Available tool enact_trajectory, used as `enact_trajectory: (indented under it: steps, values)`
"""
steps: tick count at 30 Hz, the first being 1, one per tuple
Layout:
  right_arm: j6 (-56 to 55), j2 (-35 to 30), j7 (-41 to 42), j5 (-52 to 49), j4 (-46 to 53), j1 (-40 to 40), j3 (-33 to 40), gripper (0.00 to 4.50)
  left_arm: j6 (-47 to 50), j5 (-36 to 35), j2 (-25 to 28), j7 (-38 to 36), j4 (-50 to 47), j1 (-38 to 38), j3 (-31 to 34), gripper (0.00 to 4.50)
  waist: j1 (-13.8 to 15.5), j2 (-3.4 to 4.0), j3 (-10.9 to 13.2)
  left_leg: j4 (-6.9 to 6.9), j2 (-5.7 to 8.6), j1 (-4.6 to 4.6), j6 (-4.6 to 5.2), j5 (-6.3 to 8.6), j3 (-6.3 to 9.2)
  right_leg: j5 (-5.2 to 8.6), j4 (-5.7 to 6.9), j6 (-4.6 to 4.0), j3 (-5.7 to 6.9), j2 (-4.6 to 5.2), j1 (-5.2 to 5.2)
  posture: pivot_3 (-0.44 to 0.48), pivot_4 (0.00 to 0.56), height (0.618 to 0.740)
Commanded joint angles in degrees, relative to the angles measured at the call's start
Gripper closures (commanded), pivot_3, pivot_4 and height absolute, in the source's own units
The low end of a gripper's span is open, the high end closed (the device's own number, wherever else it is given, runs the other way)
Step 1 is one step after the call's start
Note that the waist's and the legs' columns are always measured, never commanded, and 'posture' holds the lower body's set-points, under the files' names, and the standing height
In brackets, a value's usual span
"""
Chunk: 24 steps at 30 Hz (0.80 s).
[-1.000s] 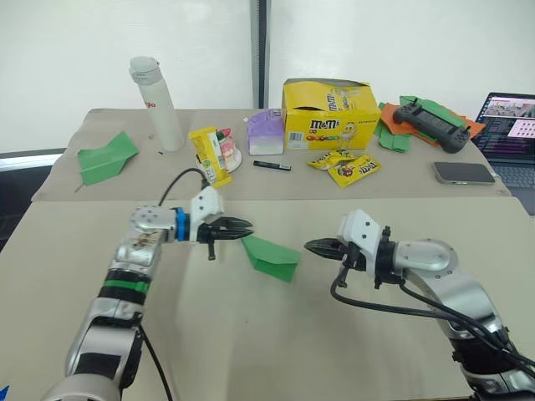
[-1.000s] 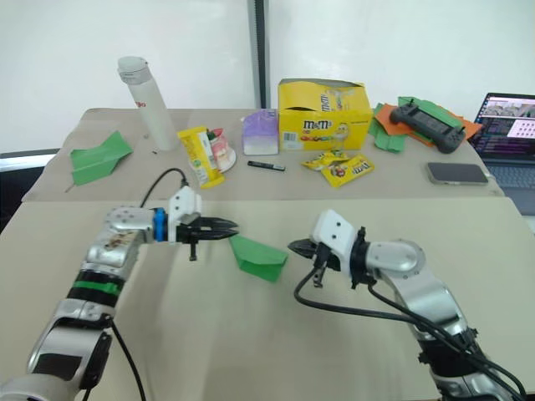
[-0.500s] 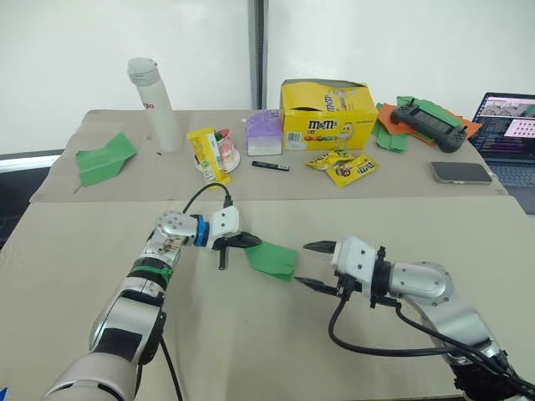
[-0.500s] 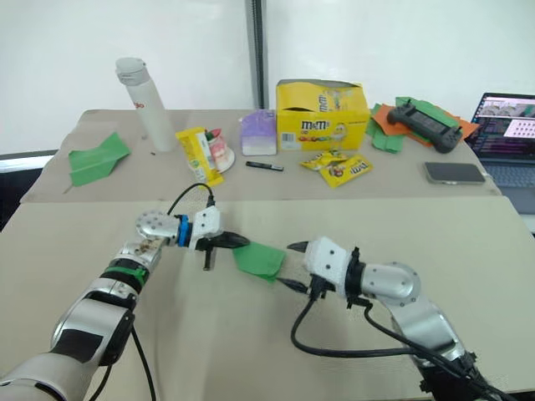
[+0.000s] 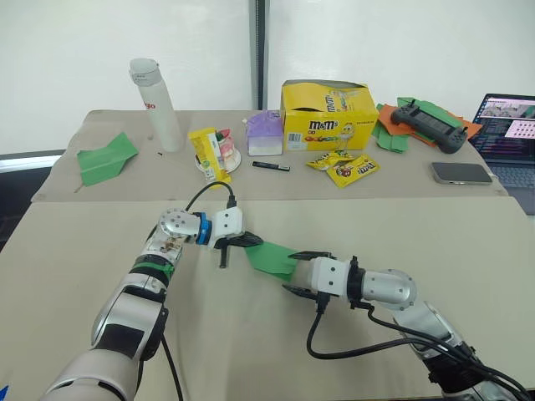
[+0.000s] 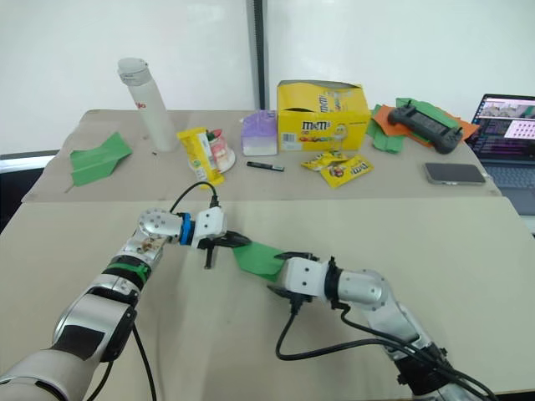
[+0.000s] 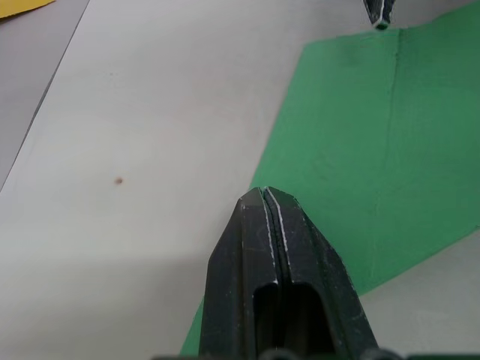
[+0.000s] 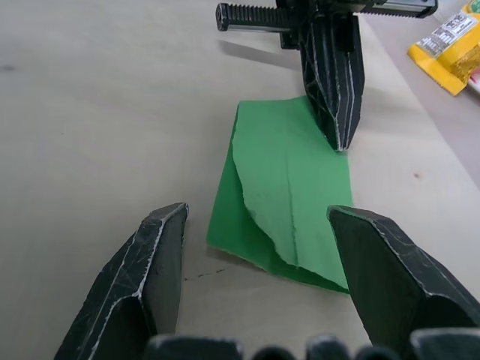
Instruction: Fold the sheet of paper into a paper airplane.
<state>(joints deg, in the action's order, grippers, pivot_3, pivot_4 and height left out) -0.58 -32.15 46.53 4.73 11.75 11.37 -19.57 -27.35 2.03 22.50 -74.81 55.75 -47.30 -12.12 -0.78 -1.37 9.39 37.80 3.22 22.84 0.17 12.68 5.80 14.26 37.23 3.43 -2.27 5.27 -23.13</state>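
Jaws of left gripper [image 5: 253, 242] were shut and pressing down on near corner of sheet of paper [image 5: 273, 259], folded green wedge lying on tan surface [image 5: 468, 251]. Right gripper [image 5: 299, 271] sat just beside wedge's opposite end, jaws spread wide around it, not gripping.

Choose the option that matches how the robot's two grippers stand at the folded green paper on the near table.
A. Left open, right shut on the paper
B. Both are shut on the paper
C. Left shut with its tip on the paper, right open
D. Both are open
C: the left gripper presses its closed fingers onto the sheet of paper, while the right gripper has its fingers spread wide at the paper's right edge.
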Motion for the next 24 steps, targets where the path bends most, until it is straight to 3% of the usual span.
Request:
enact_trajectory:
  steps: [1,4,5,14,21,24]
  values:
    - [-1.2,0.6,0.2,-1.3,0.2,1.9,1.4,1.19,0.7,0.1,0.7,-0.3,-0.5,0.4,0.0,4.5,-0.1,0.0,0.0,0.0,-0.01,0.0,0.0,0.0,0.0,0.0,0.01,0.0,0.0,0.0,0.0,0.0,0.15,0.74]
    - [-1.5,0.9,0.2,-1.2,-1.3,2.7,1.3,1.19,0.8,0.1,0.7,-0.2,-0.6,0.5,0.1,4.5,0.0,0.0,0.0,0.0,-0.01,-0.01,0.0,0.0,0.01,0.0,0.01,0.0,0.0,-0.01,0.0,0.0,0.15,0.74]
    - [-1.7,1.1,0.1,-1.3,-1.9,3.0,1.3,1.43,0.8,0.0,0.6,-0.2,-0.7,0.6,0.1,4.5,0.0,0.0,0.0,0.0,0.0,0.0,0.0,0.0,0.01,0.0,0.01,0.0,0.01,0.0,0.0,0.0,0.15,0.74]
    - [-4.3,2.5,1.0,-1.0,-7.1,5.5,0.5,4.42,0.8,-0.2,0.7,-0.4,-1.1,0.8,0.5,4.5,-0.1,0.0,0.0,0.0,-0.01,-0.01,0.0,0.0,0.0,0.0,0.02,0.0,0.0,-0.01,-0.01,0.0,0.15,0.74]
    - [-7.3,2.6,4.5,-2.3,-9.5,6.9,-0.1,4.47,2.0,-1.5,2.0,-2.2,-2.3,1.6,1.5,4.5,-0.2,0.01,0.0,0.0,-0.01,-0.01,0.0,0.0,0.0,0.0,0.03,0.0,0.0,-0.01,-0.02,0.0,0.15,0.74]
    - [-8.8,2.3,7.3,-4.0,-10.6,8.1,0.2,4.47,8.0,-7.0,2.4,-6.6,-7.7,2.2,3.9,4.5,-0.3,0.01,0.0,0.0,-0.01,0.0,0.0,0.0,0.01,0.0,0.03,0.0,-0.01,-0.01,-0.02,0.0,0.15,0.74]
